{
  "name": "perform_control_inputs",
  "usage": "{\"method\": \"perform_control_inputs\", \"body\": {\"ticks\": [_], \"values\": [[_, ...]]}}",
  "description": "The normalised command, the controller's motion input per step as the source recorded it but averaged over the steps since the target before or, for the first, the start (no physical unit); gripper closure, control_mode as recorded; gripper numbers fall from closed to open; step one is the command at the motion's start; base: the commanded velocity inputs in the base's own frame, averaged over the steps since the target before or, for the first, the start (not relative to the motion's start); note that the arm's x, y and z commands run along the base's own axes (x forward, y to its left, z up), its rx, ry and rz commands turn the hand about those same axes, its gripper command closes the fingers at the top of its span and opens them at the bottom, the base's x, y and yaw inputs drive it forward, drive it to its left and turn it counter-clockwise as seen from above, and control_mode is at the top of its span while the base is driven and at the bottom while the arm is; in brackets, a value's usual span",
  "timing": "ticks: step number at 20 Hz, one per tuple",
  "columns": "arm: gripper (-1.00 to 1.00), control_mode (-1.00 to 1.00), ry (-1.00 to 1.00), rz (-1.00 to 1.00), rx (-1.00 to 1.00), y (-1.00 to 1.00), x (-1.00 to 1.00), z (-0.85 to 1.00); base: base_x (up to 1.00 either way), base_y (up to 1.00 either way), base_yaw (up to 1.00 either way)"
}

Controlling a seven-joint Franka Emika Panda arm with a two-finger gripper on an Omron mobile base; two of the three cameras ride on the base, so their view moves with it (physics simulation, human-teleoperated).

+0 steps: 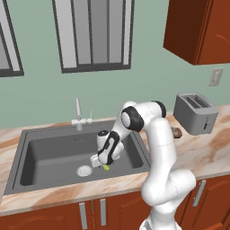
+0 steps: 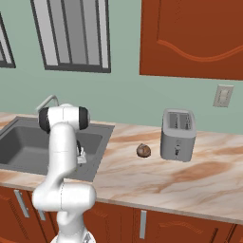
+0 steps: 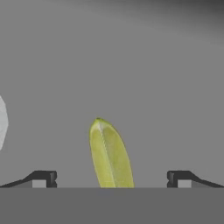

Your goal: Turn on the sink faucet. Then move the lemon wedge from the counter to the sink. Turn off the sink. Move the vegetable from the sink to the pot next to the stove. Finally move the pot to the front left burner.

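In the left base view, the pincer [image 1: 96,161] is lowered into the sink [image 1: 31,155], just right of its middle, with the lemon wedge [image 1: 106,167] lying on the basin floor just beside it and the drain [image 1: 84,170] close by. A slip is judged possible: so small a wedge could be pushed aside.

In the right base view, the sink [image 2: 28,142] is partly hidden by the arm; a brown lump [image 2: 144,150] and toaster [image 2: 178,135] are seen on the countertop [image 2: 156,180].

In the hand view, the lemon wedge [image 3: 109,155] is seen between the spread fingertips [image 3: 43,178], untouched.
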Motion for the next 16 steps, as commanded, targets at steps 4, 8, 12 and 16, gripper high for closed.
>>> {"method": "perform_control_inputs", "body": {"ticks": [4,8,12,16], "values": [[-1.00,-1.00,0.00,0.00,0.00,0.00,0.05,-0.23,0.00,0.00,0.00],[-1.00,-1.00,0.00,0.00,0.00,0.00,0.12,-0.20,0.00,0.00,0.00],[-1.00,-1.00,0.00,0.00,0.00,0.00,0.04,-0.20,0.00,0.00,0.00],[1.00,-1.00,0.00,0.00,0.00,0.00,0.00,-0.31,0.00,0.00,0.00]]}}
